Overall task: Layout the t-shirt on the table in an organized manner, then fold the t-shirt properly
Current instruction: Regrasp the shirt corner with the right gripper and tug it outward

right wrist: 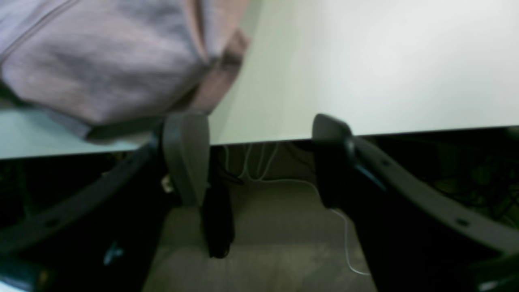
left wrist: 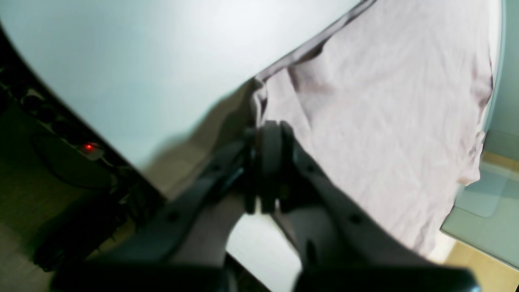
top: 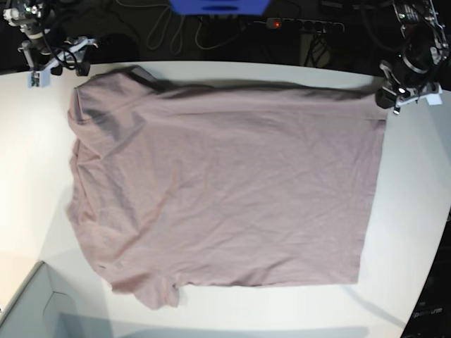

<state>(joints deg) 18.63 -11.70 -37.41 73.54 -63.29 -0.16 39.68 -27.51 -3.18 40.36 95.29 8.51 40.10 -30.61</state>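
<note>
Left gripper (top: 386, 103) pinching shirt (top: 225, 190) corner; right gripper (top: 65, 69) wide, empty — one-sided pull could skew cloth — bunching likely.

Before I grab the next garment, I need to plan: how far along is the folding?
Done: the t-shirt lies largely spread on the table. In hand: the left end effector grips one corner. Left: straightening the bunched opposite side, then apparently all the folding.

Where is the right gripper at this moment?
In the base view, the right gripper is at the upper left, over the table's edge, just left of the t-shirt's bunched corner.
</note>
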